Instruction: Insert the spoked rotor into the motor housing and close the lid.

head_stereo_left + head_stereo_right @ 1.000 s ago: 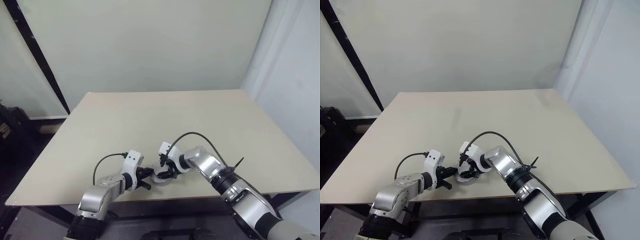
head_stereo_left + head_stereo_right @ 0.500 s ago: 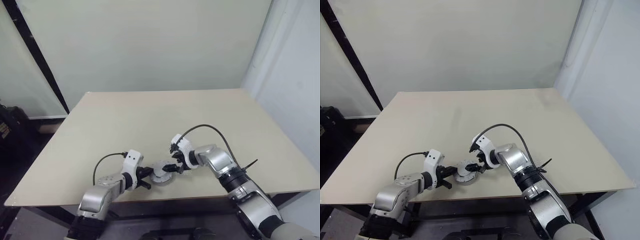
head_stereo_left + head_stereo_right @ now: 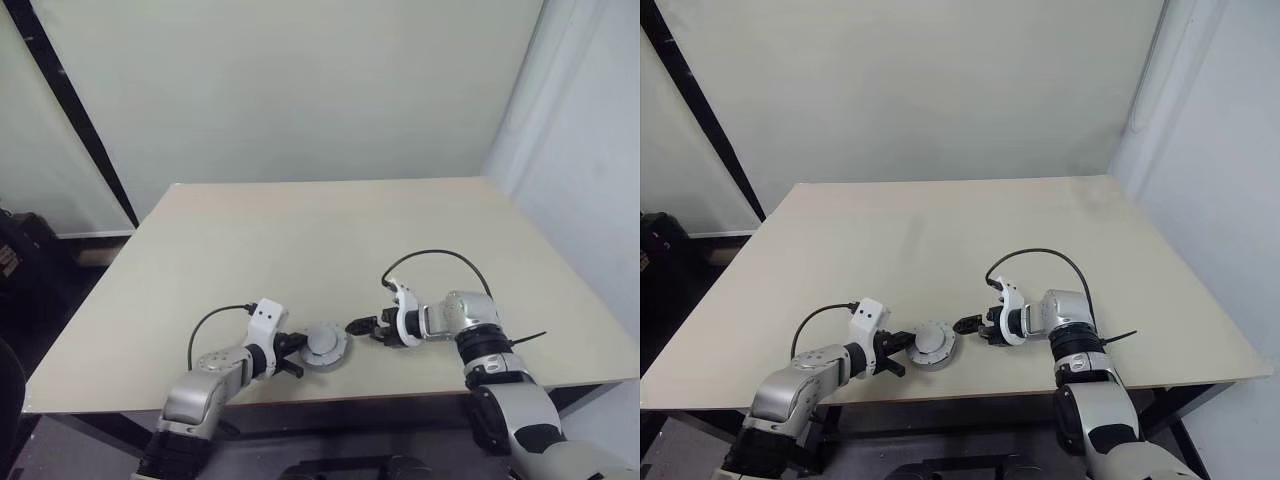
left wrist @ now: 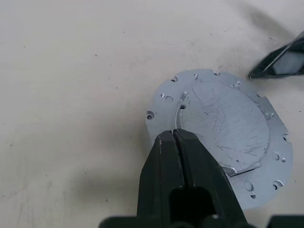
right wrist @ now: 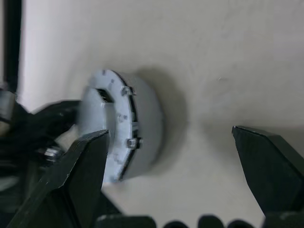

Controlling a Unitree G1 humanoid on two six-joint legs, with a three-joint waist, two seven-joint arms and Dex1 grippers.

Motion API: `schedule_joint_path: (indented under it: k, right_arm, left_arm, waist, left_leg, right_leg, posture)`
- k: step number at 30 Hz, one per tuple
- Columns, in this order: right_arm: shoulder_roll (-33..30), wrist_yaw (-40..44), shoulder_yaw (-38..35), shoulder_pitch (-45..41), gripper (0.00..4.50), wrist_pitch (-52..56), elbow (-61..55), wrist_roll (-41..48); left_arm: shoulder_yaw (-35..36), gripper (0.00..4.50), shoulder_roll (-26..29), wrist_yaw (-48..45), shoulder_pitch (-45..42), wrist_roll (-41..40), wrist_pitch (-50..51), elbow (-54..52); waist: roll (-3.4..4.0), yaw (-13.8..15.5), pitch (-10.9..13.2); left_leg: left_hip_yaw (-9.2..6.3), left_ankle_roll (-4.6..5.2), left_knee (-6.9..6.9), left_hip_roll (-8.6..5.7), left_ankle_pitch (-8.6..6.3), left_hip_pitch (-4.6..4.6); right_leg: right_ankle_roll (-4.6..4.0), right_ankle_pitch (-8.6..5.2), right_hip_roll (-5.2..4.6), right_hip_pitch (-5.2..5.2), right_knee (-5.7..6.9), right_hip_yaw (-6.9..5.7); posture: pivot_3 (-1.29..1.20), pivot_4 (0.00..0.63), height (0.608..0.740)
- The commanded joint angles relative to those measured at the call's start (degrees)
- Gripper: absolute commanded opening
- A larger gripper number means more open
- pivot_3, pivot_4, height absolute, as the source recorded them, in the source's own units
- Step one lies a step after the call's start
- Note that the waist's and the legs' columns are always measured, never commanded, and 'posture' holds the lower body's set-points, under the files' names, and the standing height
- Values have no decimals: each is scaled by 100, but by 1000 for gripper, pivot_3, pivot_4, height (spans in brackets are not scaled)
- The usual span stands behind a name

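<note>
- Short silver metal cylinder, the motor housing (image 3: 326, 346), sits on the pale beige table (image 3: 300, 240) near its front edge, between the two grippers. A flat grey metal lid (image 4: 228, 128) with small rim holes covers its top; the spoked rotor is presumably inside, under the lid.
- Left gripper (image 4: 176, 142): black fingers pressed together with nothing between them, tips resting at the lid's near rim.
- Right gripper (image 3: 364, 327): fingers spread wide, empty, just beside the housing and clear of it.
- Handling, judged: solid metal, stiff, likely heavy for its size; the smooth side wall (image 5: 145, 123) could slip under hard fingers. Best hold is across the cylinder wall below the lid flange, not on the thin lid edge.
- Surface: matte, level table, bare around the part; a nudged housing would probably slide rather than tip.
- Room: plain pale wall behind, white curtain at right, dark floor at left.
</note>
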Motion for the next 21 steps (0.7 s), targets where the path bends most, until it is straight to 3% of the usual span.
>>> schedule_joint_path:
  k: [1,18,21]
  right_arm:
    - [160,-150,-359,-126,4480,227,170,364]
    - [929,-863,-1250,133,4480,372,293,962]
    - [945,-999,-1438,155,3880,354,354,1041]
  left_arm:
    - [-204,0,-75,-124,17,-2,87,26]
    - [-181,0,-47,-97,77,-6,156,-80]
    - [-168,0,-47,-100,81,-13,166,-95]
  waist:
    - [0,-1,0]
    - [0,-7,0]
    - [1,-6,0]
  left_leg:
    - [0,0,0,0,0,0]
    - [-1,8,-1,10,-6,2]
    - [0,8,-3,19,-6,3]
  right_leg:
    - [0,0,0,0,0,0]
    - [4,-2,2,-2,-1,1]
    - [4,-2,4,-4,-1,-2]
  posture:
    - [0,0,740]
    - [0,0,740]
    - [0,0,740]
